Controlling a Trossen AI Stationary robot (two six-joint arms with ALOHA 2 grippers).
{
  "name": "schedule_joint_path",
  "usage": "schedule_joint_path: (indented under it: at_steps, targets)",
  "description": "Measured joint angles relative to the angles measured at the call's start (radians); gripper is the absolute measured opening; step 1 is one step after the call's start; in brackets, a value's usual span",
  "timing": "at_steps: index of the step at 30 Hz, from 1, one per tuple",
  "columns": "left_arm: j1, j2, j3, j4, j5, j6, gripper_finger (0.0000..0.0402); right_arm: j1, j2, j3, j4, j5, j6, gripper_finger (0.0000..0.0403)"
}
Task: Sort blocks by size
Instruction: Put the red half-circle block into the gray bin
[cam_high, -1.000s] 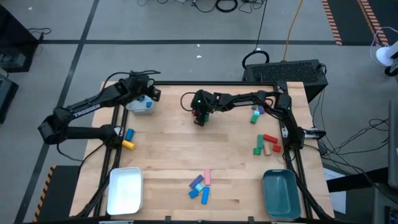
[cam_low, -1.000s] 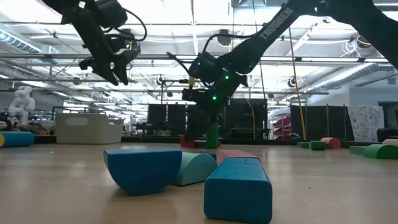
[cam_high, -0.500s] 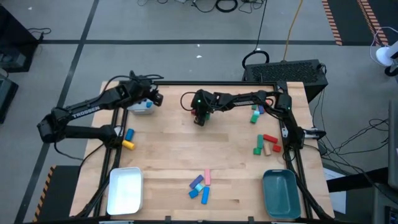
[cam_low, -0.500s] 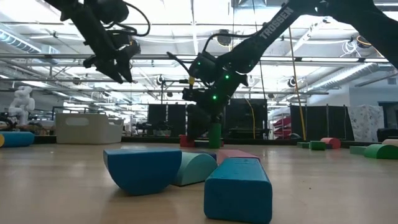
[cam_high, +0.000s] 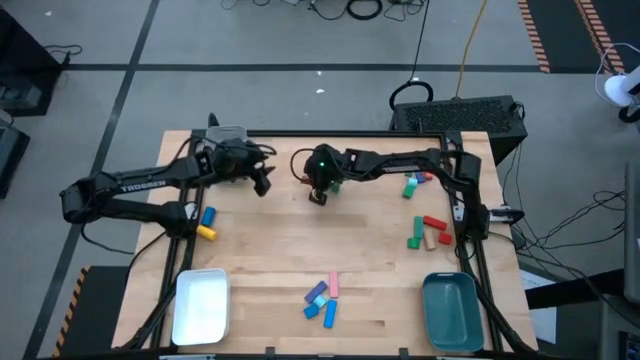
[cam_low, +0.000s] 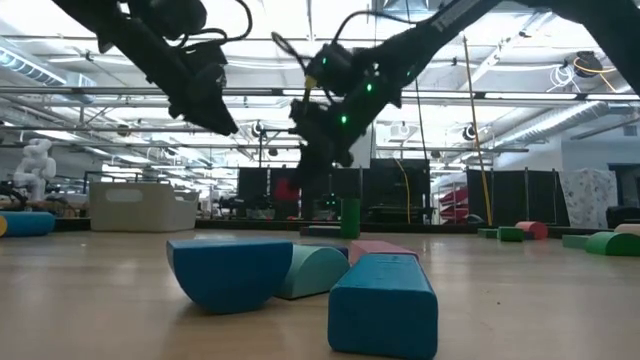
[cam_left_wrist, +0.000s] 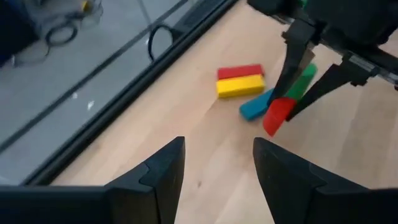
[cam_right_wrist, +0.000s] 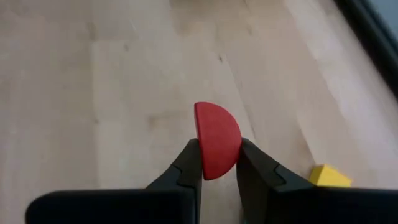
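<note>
**Lifting a red block clear of the table**

Pinching a red half-round block (cam_right_wrist: 216, 140) between its fingers, the right gripper (cam_right_wrist: 217, 163) hangs above the table's far middle. Left gripper (cam_left_wrist: 214, 165) hovers nearby, half-open, empty. Next move probably calls for carrying the block to its size group.

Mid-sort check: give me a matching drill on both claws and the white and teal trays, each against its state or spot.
Things:
1. right claw
2. left claw
3. white tray
4. teal tray

States and places:
A. table corner on the right arm's side
B. open, nothing between the fingers
C. shut on the red half-round block
D. table corner on the left arm's side

Pairs: 1-C, 2-B, 3-D, 4-A
</note>
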Motion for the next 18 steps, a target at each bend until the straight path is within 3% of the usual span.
schedule_joint_path:
  at_steps: [10, 18]
  targets:
    - [-0.143, 0.000, -0.050, 0.138, 0.075, 0.231, 0.0192, 0.043, -0.068, 0.000, 0.029, -0.002, -0.020, 0.0051]
    - [-0.268, 0.013, -0.050, 0.148, 0.078, 0.583, 0.0192, 0.044, -0.080, 0.000, 0.062, -0.261, 0.036, 0.0051]
